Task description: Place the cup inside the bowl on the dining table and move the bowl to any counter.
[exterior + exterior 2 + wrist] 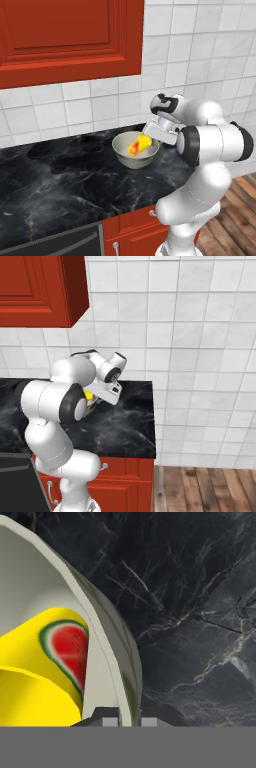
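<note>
Bowl [135, 149]: at counter [60, 180], cup [139, 144] lying inside. Gripper [125, 721] clamped on its right rim. Likely next: release and lift clear.

Glossy white arm [200, 165] – rounded links, dark joints

The bowl [135, 150] sits upright on the black white-veined marble counter [60, 180], close to the white-tiled wall, pale grey-green with a lighter inside. The cup [139, 144] lies tipped on its side inside it, leaning against the bowl's inner wall, bright yellow. From the hand view, the mark on the cup [40, 667] is a red watermelon slice with a green rind, right against the bowl's [107, 642] rim.
</note>
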You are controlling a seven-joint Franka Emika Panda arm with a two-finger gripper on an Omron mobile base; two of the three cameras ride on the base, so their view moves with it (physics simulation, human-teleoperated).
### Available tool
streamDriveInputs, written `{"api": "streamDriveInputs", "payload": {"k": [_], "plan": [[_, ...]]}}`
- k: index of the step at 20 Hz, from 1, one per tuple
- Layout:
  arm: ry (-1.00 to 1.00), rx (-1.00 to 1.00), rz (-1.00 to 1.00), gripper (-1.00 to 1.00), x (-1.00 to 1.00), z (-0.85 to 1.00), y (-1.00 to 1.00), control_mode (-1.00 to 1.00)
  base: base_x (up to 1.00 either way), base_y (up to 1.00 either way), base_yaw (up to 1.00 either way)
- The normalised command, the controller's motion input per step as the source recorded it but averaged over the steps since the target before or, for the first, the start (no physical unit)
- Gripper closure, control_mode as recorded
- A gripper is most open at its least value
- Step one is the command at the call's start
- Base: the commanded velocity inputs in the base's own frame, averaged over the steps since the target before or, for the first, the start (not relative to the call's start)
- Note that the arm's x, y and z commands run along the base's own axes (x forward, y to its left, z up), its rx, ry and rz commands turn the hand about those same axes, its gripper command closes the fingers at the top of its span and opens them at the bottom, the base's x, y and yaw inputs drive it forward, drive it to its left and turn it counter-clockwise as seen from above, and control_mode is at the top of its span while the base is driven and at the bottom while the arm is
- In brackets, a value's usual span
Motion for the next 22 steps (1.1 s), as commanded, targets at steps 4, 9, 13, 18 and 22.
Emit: {"api": "streamDriveInputs", "payload": {"k": [4,9,13,18,22], "plan": [[0.03,0.0,0.0,1.0,0.08,-0.13,0.0,-1.0,0.0,0.0,0.0],[0.02,0.0,0.0,1.0,0.03,-0.09,0.01,-1.0,0.0,0.0,0.0],[0.0,0.0,0.0,1.0,0.0,-0.11,0.03,-1.0,0.0,0.0,0.0],[0.0,0.0,0.0,1.0,0.0,-0.17,0.06,-1.0,0.0,0.0,0.0],[0.0,0.0,0.0,1.0,0.0,-0.18,0.08,-1.0,0.0,0.0,0.0]]}}
